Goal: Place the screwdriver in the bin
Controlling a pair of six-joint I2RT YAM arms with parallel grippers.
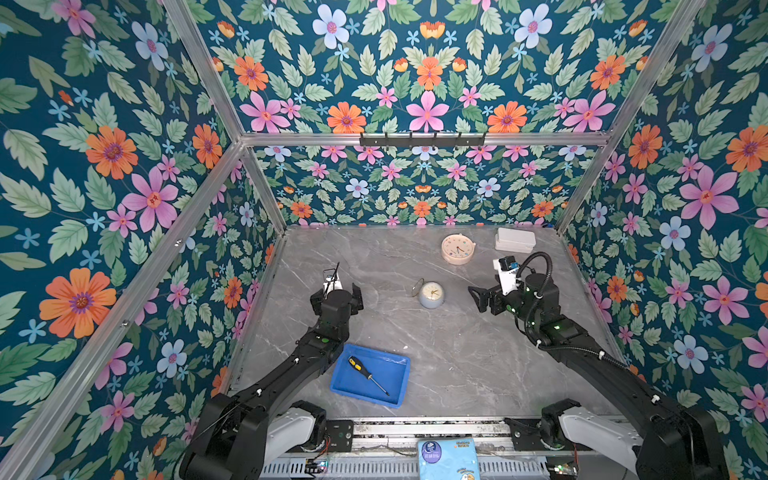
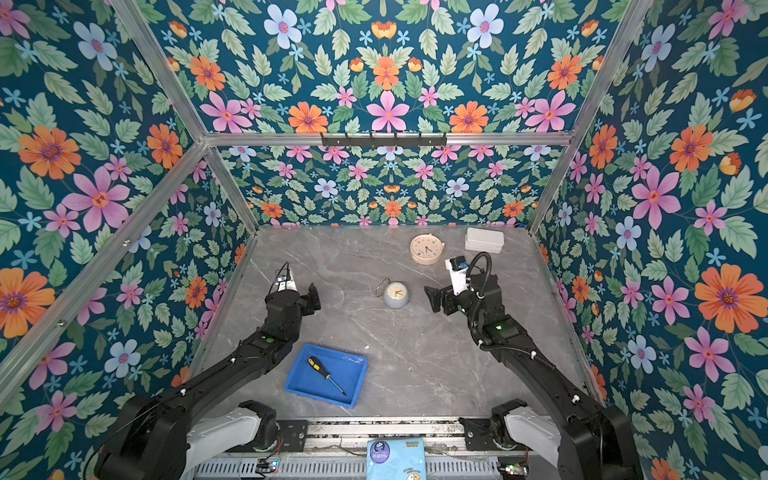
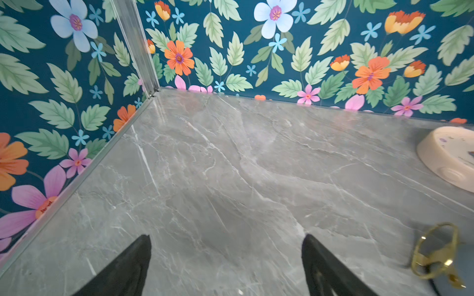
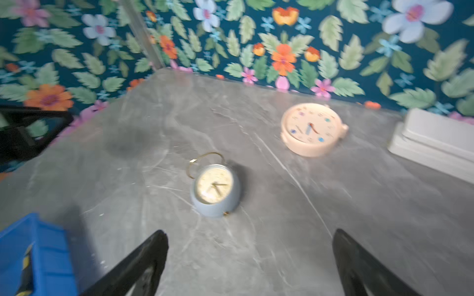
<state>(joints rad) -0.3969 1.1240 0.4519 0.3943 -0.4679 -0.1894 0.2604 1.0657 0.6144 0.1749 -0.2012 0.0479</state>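
Observation:
The screwdriver (image 1: pixel 368 374) (image 2: pixel 326 375), black-handled with yellow accents, lies diagonally inside the blue bin (image 1: pixel 392 365) (image 2: pixel 351 368) near the table's front in both top views. My left gripper (image 1: pixel 336 296) (image 3: pixel 227 238) hovers open and empty over bare table, beyond the bin toward the back left. My right gripper (image 1: pixel 482 297) (image 4: pixel 250 233) is open and empty too, pointing left toward the small clock. In the right wrist view a corner of the bin (image 4: pixel 43 246) shows with a bit of the screwdriver handle (image 4: pixel 27 258) in it.
A small blue-grey alarm clock (image 1: pixel 431 294) (image 4: pixel 215 189) with a gold handle lies mid-table between the grippers. A cream round clock (image 1: pixel 458 248) and a white lidded box (image 1: pixel 515 240) sit at the back right. Floral walls enclose the table on three sides.

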